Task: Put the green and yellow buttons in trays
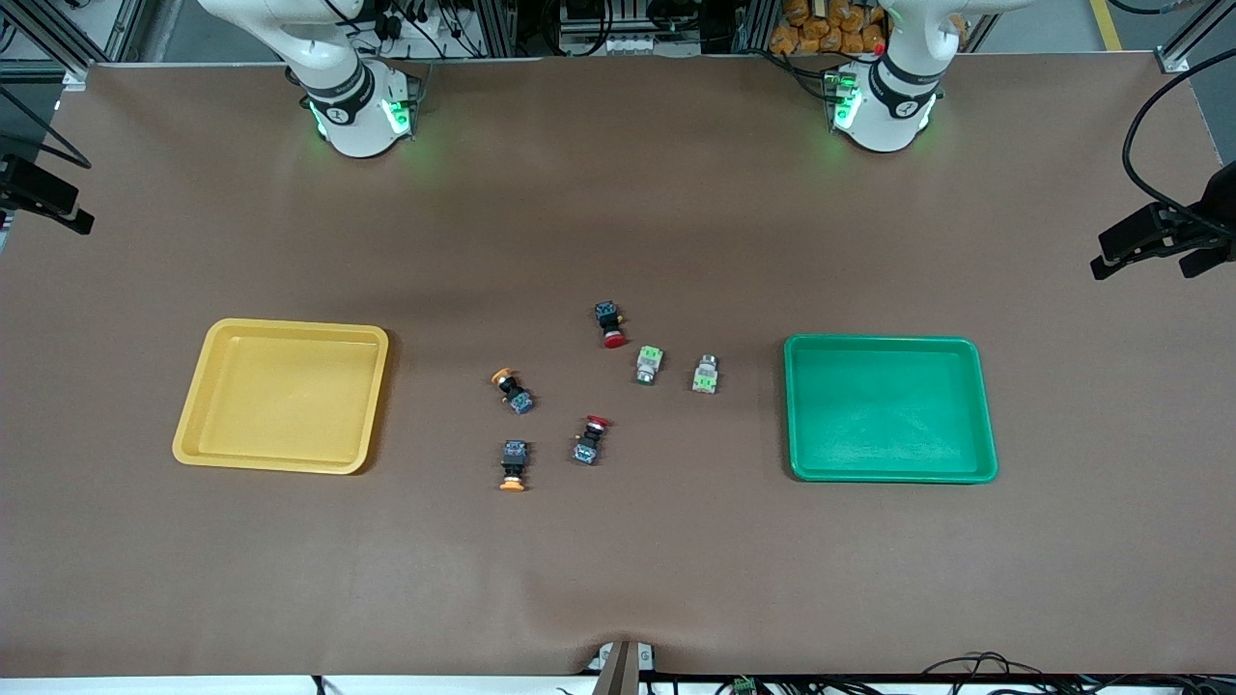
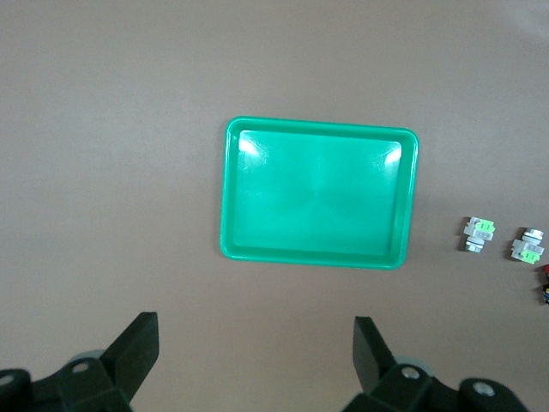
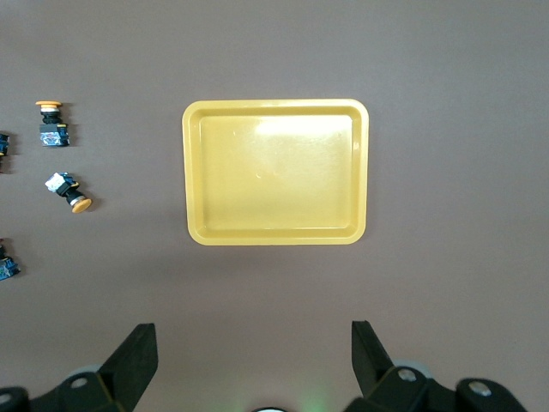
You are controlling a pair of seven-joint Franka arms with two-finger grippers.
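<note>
between the yellow tray [image 1: 281,396] and green tray [image 1: 889,408], mid-table, lie two green buttons [image 1: 649,365] nearer the green tray and two yellow buttons [image 1: 513,464] nearer the yellow one, red-capped switches [image 1: 590,440] mixed in. both trays hold nothing. left gripper [image 2: 256,348] hangs high over the green tray, right gripper [image 3: 254,352] high over the yellow tray, fingers of both spread, grasping nothing. step: first pick not yet begun. next move: descend on a matching button, avoiding the red ones.

— What sort of room am I driving in?
— A robotics lab: two arm bases [image 1: 362,111] bolted along my brown-covered bench [image 1: 618,560], aluminium framing [image 1: 68,39] and loose cables [image 1: 975,666] around its edges, clamped cameras [image 1: 1159,236].
</note>
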